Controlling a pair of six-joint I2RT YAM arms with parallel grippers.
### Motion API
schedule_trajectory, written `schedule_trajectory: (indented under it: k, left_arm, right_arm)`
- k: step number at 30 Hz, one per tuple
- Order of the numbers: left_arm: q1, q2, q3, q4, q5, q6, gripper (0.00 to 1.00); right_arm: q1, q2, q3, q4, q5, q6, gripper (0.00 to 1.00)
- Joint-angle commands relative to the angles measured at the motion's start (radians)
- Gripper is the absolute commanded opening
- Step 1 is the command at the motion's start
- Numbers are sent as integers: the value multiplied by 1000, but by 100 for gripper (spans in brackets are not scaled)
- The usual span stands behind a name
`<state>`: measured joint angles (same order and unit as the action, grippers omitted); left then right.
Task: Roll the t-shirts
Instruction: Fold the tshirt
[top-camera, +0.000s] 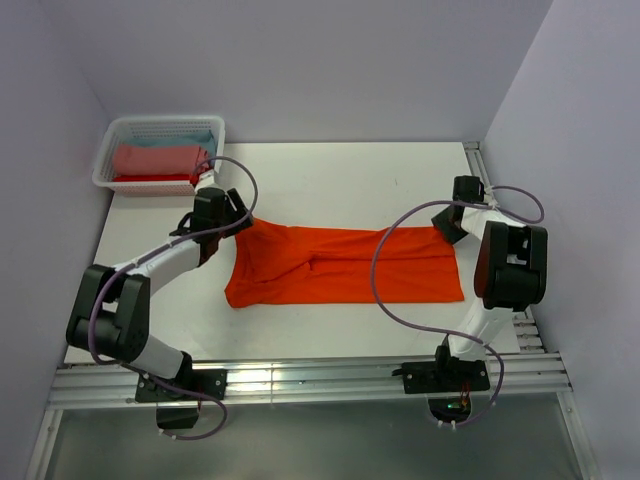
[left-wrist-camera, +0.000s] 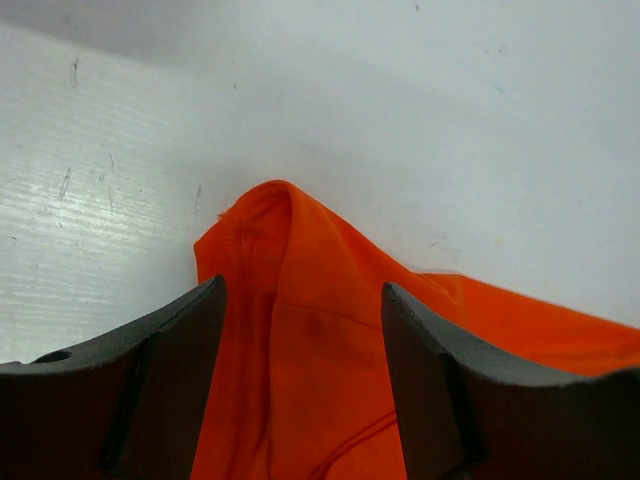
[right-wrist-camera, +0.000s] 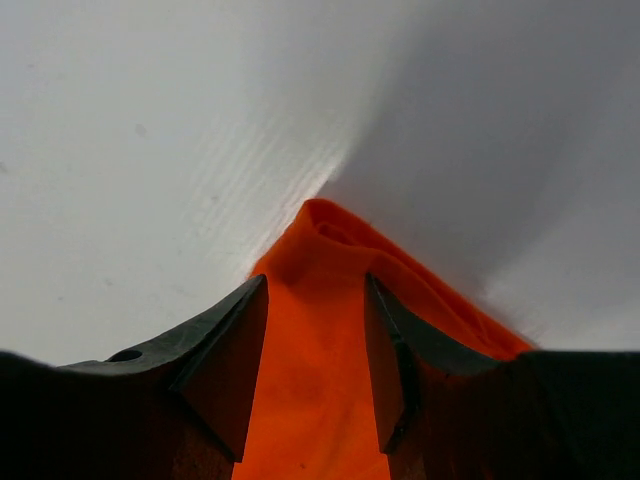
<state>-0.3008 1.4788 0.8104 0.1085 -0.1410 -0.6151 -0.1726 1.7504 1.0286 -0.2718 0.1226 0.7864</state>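
Note:
A bright orange t-shirt (top-camera: 340, 265) lies flat on the white table, folded into a long band running left to right. My left gripper (top-camera: 243, 218) sits at the band's far-left corner. In the left wrist view that gripper (left-wrist-camera: 303, 290) is open, and the orange cloth (left-wrist-camera: 270, 220) lies loose between the dark fingers (left-wrist-camera: 180, 340). My right gripper (top-camera: 443, 228) sits at the far-right corner. The right wrist view shows this gripper (right-wrist-camera: 316, 280) open too, straddling a bunched cloth corner (right-wrist-camera: 320, 230). Neither pair of jaws pinches the cloth.
A white lattice basket (top-camera: 105, 165) stands at the back left, holding a salmon-pink roll (top-camera: 155, 160) and a light blue roll (top-camera: 180, 140). Walls close in on both sides. A metal rail (top-camera: 300, 380) runs along the near edge.

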Motion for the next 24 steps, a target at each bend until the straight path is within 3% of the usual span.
schedule_trajectory:
  k: [1,9,11,12,13,19,20,22,24]
  left_arm:
    - [11,35,50,33,46,-9,68]
    - [32,173,111,45,58,-11,68]
    - [38,198,137,42,58,-12,68]
    - [42,222,147,34,61,-12,68]
    - [43,235,162,33,66,-14,68]
    - [60,297,214,0,78,-21,66]
    - [65,305,222,-6,81,-20,66]
    - [66,325,246,-21,83,-20,66]
    - [69,343,265,-24,95,-18,65]
  right_arm:
    - [-4,-2,54,-23,75,-13,50]
    - [-2,41,96,-56,109,-10,49]
    - [-2,52,109,-56,107,-9,43]
    - [-2,58,116,-66,106,-6,36]
    - [-2,73,125,-73,107,2,23]
    - [-4,113,176,-107,95,-3,21]
    - [-4,110,172,-106,94,-3,17]
    - [-4,107,166,-95,89,-3,0]
    - [-5,109,169,-104,94,5,0]
